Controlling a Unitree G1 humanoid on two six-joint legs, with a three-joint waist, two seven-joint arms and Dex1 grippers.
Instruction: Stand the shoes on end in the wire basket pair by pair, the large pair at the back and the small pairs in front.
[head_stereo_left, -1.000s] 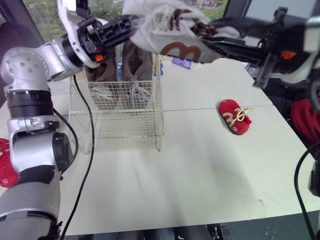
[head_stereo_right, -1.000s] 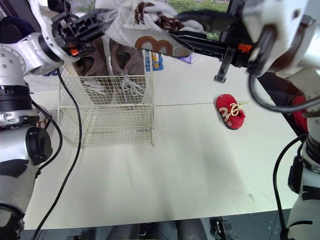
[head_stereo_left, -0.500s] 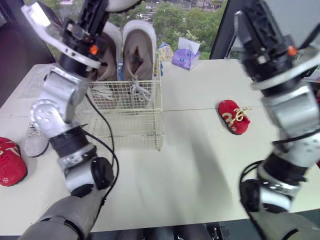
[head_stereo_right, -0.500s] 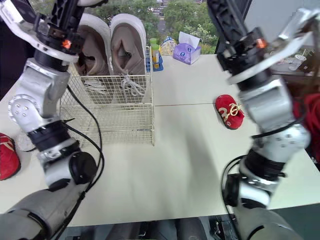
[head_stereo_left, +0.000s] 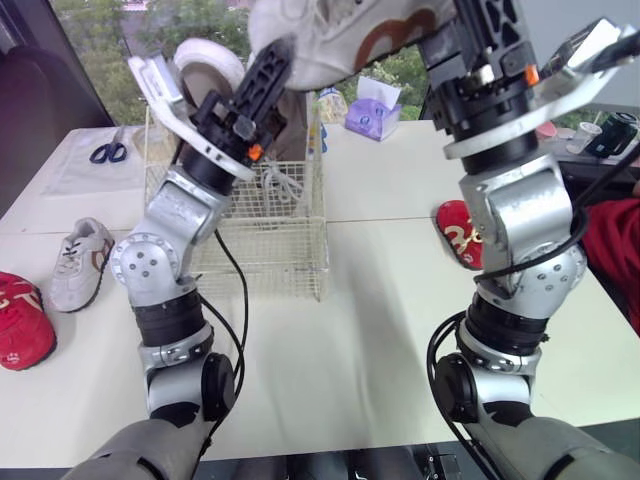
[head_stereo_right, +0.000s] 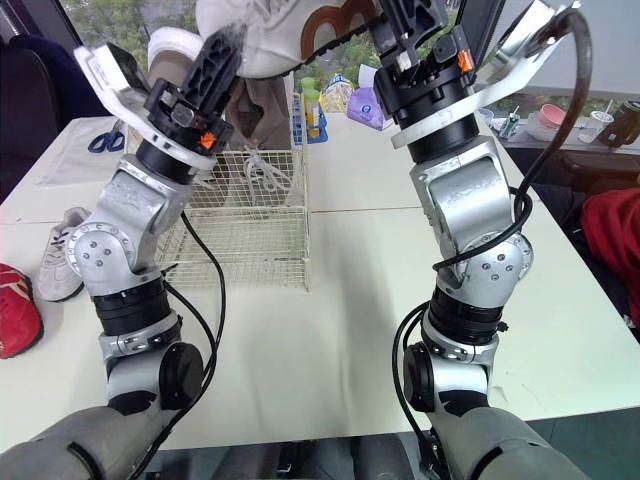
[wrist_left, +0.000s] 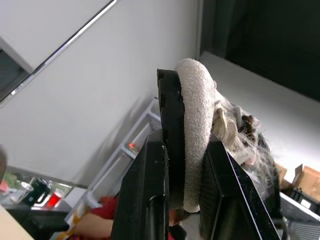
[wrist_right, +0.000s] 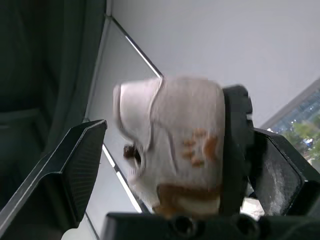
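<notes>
White shoe (head_stereo_left: 345, 30) reappears, top cropped; left gripper (head_stereo_left: 275, 60) clamps it; right gripper (wrist_right: 167, 112) unclear.

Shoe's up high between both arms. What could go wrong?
Left end effector pinches the white shoe only by its toe end, high up; a slip could drop it outside the wire basket.
Right end effector is open around the shoe, no backup grip.
Red shoe beside the right arm could get knocked.
</notes>
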